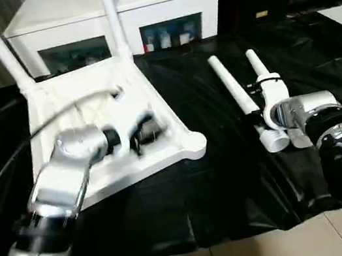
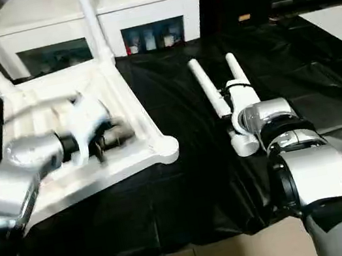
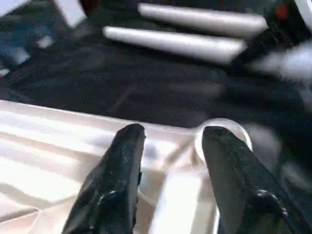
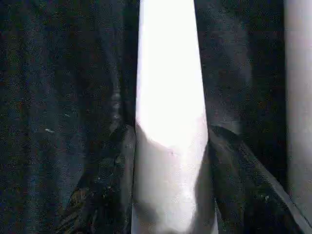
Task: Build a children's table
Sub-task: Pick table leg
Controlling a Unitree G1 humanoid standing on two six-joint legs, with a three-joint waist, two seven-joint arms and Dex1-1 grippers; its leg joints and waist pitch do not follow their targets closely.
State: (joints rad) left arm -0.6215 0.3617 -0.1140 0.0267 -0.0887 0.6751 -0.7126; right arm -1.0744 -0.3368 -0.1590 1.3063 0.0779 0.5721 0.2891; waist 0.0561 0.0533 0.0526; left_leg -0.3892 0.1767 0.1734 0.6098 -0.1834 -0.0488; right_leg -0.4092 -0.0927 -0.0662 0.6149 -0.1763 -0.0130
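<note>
Two legs (image 1: 233,91) lie side by side on black sheeting (image 1: 221,185); right gripper (image 4: 170,195) clamps one. Upturned table top (image 1: 91,125), two legs fitted, lies left. Left gripper (image 3: 170,161), fingers apart, apparently hovers over it.

Left silver arm: reached forward, black two-fingered left gripper (image 3: 168,161) spread apart, empty.
Right silver arm: extended, black two-fingered right gripper (image 4: 170,180) clamped on the white tapered plastic tube leg (image 4: 170,97).

head stereo: high, facing forward-down, shares table top (image 1: 101,124) and two loose legs (image 2: 207,88) | left wrist: close above top's corner socket (image 3: 222,129) | right wrist: very close on one leg (image 4: 170,122)
</note>
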